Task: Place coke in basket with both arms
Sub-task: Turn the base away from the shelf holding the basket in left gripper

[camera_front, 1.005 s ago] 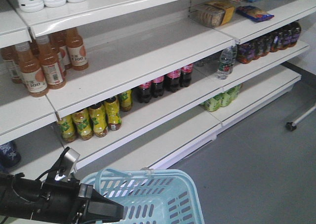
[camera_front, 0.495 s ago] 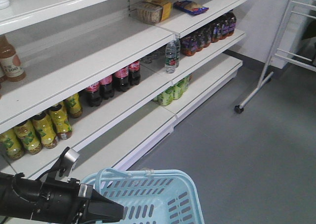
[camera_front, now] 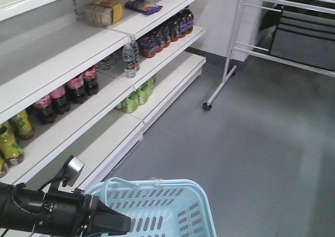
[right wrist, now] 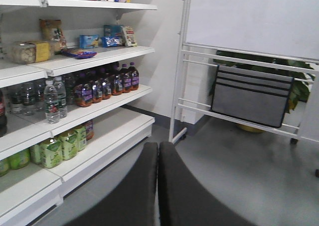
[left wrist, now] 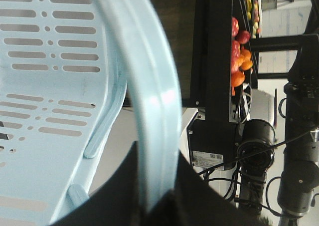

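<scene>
The light blue basket [camera_front: 157, 205] hangs at the bottom of the front view. My left gripper [camera_front: 124, 224] is at its near-left rim. In the left wrist view my left gripper [left wrist: 158, 151] is shut on the basket's thin loop handle [left wrist: 154, 96], with the slotted basket wall [left wrist: 45, 86] to the left. My right gripper [right wrist: 158, 146] is shut, its two black fingers pressed together with nothing between them, above the grey floor. The coke is on the left shelves.
White shelves [camera_front: 78, 127] run along the left with dark cola bottles [camera_front: 68, 93], water bottles [camera_front: 129, 59] and green packs [camera_front: 133, 98]. A white wheeled rack [camera_front: 230, 64] with a grey panel [right wrist: 251, 96] stands at the back right on the grey floor [camera_front: 251, 153].
The front view has swung to the right: the shelves slid left and the white rack came into sight. The left gripper and basket keep their place in the frame.
</scene>
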### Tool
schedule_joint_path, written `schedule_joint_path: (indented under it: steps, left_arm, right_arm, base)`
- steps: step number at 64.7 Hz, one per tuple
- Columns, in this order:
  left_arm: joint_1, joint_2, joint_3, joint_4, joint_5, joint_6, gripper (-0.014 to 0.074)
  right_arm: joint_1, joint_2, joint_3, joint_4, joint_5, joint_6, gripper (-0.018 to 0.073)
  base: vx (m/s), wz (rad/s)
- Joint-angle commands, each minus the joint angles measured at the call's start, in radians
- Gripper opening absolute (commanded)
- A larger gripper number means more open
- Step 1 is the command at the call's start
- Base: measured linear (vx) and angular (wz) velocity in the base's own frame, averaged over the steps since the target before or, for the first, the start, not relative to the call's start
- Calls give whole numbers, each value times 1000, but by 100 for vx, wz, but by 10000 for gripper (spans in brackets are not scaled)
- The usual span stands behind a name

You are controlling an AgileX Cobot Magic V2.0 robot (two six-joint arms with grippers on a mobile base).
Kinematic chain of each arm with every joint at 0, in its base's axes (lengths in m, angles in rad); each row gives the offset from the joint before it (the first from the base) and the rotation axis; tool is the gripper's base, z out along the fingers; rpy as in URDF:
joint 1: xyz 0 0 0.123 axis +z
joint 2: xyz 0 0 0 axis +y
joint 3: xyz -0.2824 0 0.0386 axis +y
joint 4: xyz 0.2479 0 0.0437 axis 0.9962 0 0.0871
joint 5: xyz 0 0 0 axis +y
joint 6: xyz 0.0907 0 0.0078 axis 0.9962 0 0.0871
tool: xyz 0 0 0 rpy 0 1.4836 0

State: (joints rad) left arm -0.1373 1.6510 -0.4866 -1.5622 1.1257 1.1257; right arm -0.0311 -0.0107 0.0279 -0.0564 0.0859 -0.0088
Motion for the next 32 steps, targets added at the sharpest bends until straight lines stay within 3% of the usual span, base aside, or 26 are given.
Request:
schedule_joint_path:
  steps: [1,32]
  left_arm:
    - [-4,-37,-16,-54,107,9,-6]
    - [-4,-37,-16,-54,107,9,-6]
  right_arm:
    - [-6,-18,11,-2,-71,-4,-9]
    - [-6,-18,11,-2,-71,-4,-9]
  base:
    - [-1,-41]
    - [-1,-42]
